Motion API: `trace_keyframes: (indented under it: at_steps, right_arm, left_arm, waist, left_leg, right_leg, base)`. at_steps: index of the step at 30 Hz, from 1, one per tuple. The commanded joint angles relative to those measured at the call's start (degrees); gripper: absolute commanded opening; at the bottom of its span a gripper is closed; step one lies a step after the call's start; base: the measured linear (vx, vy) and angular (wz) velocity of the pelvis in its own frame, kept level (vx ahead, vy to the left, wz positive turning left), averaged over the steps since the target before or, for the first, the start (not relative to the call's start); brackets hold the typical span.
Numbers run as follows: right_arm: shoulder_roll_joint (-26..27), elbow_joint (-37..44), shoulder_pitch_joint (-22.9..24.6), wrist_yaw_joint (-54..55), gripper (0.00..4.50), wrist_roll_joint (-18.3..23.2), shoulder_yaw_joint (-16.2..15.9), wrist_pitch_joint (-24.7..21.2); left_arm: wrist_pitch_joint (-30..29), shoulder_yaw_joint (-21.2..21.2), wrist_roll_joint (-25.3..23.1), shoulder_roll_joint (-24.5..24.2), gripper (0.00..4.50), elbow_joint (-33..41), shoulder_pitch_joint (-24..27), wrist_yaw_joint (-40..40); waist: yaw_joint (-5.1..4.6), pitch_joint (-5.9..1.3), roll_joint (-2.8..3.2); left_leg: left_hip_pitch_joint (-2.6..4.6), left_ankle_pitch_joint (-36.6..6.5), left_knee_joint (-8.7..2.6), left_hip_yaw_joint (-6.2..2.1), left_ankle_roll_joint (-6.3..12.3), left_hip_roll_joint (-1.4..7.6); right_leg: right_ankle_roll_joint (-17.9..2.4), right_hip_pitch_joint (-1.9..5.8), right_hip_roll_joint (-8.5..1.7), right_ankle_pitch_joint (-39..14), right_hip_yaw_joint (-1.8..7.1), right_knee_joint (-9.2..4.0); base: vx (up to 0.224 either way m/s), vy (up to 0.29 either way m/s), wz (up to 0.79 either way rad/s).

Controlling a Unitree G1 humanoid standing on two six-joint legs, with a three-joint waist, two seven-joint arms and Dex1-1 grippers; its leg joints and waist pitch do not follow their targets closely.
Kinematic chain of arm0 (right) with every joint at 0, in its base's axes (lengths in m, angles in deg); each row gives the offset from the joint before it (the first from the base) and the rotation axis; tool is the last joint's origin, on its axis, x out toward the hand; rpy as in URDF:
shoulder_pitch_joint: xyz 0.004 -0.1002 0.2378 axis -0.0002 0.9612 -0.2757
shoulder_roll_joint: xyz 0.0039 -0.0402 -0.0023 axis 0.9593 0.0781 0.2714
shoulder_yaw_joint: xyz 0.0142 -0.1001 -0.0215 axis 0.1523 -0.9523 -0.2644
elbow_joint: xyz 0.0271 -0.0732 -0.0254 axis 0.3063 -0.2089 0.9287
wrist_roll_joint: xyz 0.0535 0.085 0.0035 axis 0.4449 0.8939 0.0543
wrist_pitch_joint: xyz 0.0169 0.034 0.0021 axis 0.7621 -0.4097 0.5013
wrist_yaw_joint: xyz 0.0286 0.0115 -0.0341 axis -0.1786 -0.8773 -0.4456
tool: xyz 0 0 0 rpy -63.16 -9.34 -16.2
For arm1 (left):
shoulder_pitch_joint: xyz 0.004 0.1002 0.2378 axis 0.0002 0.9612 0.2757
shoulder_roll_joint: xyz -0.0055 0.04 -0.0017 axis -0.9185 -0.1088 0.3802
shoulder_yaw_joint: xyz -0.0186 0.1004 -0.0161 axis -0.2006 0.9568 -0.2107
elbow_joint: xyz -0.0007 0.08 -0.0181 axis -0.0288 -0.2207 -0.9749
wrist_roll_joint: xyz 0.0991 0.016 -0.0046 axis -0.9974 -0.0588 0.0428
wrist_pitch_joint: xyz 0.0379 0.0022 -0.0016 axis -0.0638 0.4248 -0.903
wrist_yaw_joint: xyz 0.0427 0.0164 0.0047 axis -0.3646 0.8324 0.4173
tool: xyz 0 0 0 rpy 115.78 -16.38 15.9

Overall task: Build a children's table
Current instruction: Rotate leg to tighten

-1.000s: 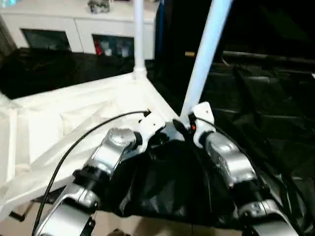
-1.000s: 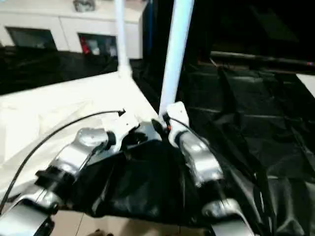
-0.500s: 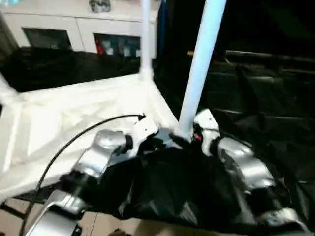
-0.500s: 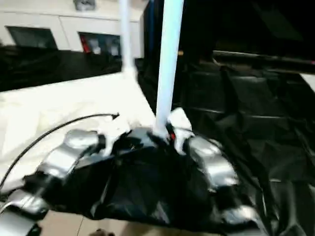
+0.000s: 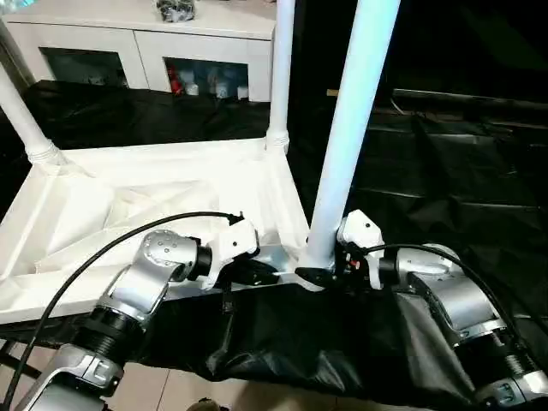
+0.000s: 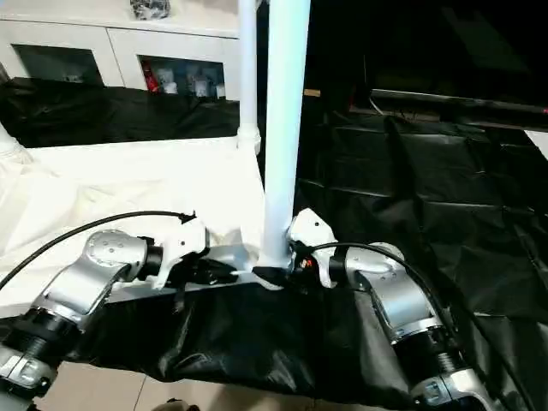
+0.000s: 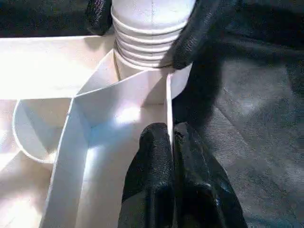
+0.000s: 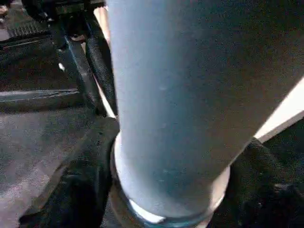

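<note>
Three legs up on the upside-down table top [image 5: 128,197], lying on the black-covered worktop [image 5: 445,171]: near leg [image 5: 351,145], back leg [image 5: 278,77], far-left leg [image 5: 21,120]. Left claw [image 7: 164,135] pinched shut on the thin rim wall beside the near corner socket [image 7: 142,80]. Right claw [image 5: 318,276] wrapped around the bottom of the near leg, one black finger on each side, gripping it. Ribbed end [image 7: 147,42] showing above the socket, so probably not all the way in yet. Could go crooked and jam if turned while leaning. Could tip over if let go too soon. Could slide on the slippery cloth if the rim pinch slips.
</note>
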Motion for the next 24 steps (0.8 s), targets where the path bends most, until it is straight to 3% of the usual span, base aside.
trace_keyframes:
  at_steps: [1, 6, 8, 13, 16, 20, 24]
  right_arm:
    - [0.1, 2.4, 0.7, -2.3, 2.85, 0.5, -2.7, 0.0]
    - [0.3, 2.6, 1.1, -2.4, 2.73, 0.5, -2.8, -0.1]
    - [2.3, 2.3, 1.5, 0.1, 2.72, 1.5, -1.5, -0.9]
    - [10.1, -5.3, -1.0, 17.3, 2.70, -1.9, 2.6, -1.8]
    - [13.2, -8.5, -2.3, 24.4, 2.70, -3.0, 4.1, -2.4]
    - [19.4, -15.3, -5.9, 36.5, 2.70, -3.8, 7.2, -3.6]
    - [22.2, -18.2, -8.1, 37.5, 2.70, -3.9, 7.6, -1.7]
  left_arm:
    - [1.1, 1.1, 3.1, 1.3, 0.00, 3.9, -0.2, 1.9]
    - [0.8, 1.1, 2.8, 1.2, 0.00, 4.0, 0.1, 1.6]
    - [0.3, 0.2, 1.3, 2.5, 0.00, 2.2, -0.6, -2.2]
    - [-1.6, -2.1, -3.3, 7.8, 0.00, -4.8, -4.8, -16.7]
    - [-2.6, -2.3, -4.4, 9.3, 0.00, -6.7, -6.1, -20.5]
    - [-4.8, -3.4, -5.1, 13.7, 0.00, -10.3, -8.8, -27.7]
    - [-3.6, -3.3, -5.4, 16.4, 0.00, -11.5, -9.2, -29.2]
  waist:
    - [0.04, -3.65, -0.68]
    - [0.02, -3.69, -0.61]
    - [0.04, -3.70, -0.64]
    - [-0.38, -3.43, -0.87]
    - [-0.52, -3.49, -0.75]
    - [-0.97, -3.58, -0.54]
    - [-0.95, -3.84, -0.60]
  left_leg:
    - [1.02, -16.4, -4.25, -0.33, 1.48, 1.94]
    - [0.95, -15.7, -4.23, -0.30, 1.70, 1.92]
    - [1.01, -15.8, -4.19, -0.28, 1.65, 1.90]
    - [1.14, -17.6, -4.22, -0.39, -0.18, 1.53]
    - [1.24, -18.0, -4.18, -0.53, -0.47, 1.53]
    - [1.19, -18.5, -4.38, -0.70, -1.09, 1.46]
    - [0.97, -16.8, -4.26, -0.50, -0.29, 1.37]
  right_leg:
    - [-9.9, 2.27, -3.43, -20.5, 2.53, -4.91]
    - [-10.4, 2.35, -3.39, -19.1, 2.50, -4.72]
    - [-10.4, 2.31, -3.42, -19.5, 2.50, -4.78]
    - [-8.4, 2.00, -3.51, -25.9, 2.26, -5.45]
    - [-7.2, 1.81, -3.68, -28.2, 2.29, -5.88]
    - [-7.5, 1.81, -3.53, -26.2, 2.23, -5.73]
    - [-8.6, 2.13, -3.42, -21.3, 2.33, -5.36]
  base:
    - [0.000, 0.000, 0.00]
    - [0.000, 0.000, 0.00]
    - [0.000, 0.000, 0.00]
    - [0.000, 0.000, 0.00]
    - [0.000, 0.000, 0.00]
    - [0.000, 0.000, 0.00]
    - [0.000, 0.000, 0.00]
